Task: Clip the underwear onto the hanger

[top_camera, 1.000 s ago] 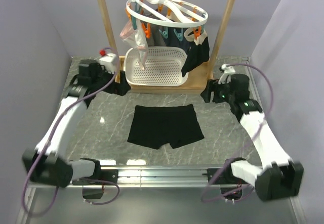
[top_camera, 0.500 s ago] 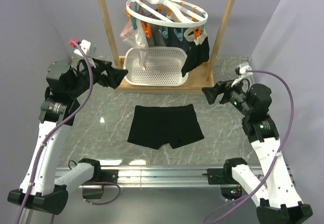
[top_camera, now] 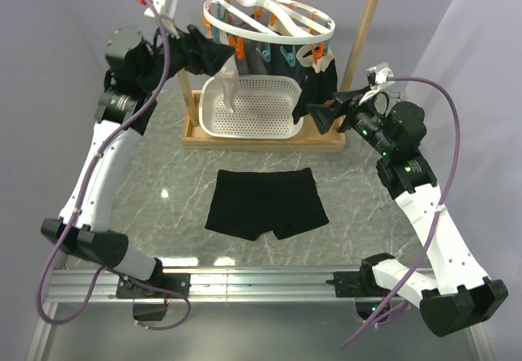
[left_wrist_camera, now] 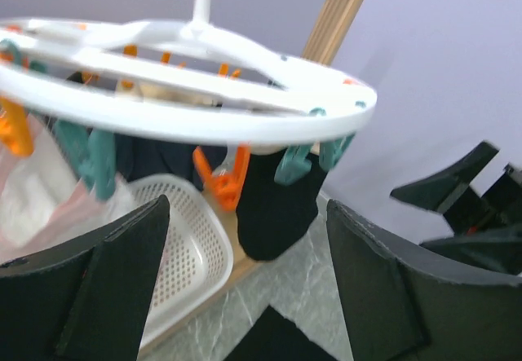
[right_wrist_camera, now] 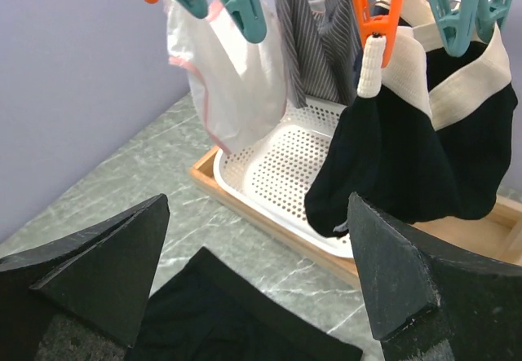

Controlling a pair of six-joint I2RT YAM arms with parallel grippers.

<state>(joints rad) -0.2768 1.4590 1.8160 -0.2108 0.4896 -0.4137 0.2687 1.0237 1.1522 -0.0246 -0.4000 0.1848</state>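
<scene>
Black underwear (top_camera: 266,203) lies flat at the centre of the worktop (top_camera: 155,182), touching neither arm. Beyond it, the right pincer (top_camera: 316,115) and left pincer (top_camera: 210,53) hover with fingers spread, gripping nothing, either side of the hanger (top_camera: 269,20) hooked on the wooden rack (top_camera: 364,43).

Grey marbled table (top_camera: 159,169): black underwear (top_camera: 266,202) flat mid-table; wooden rack (top_camera: 245,140) at rear.
</scene>
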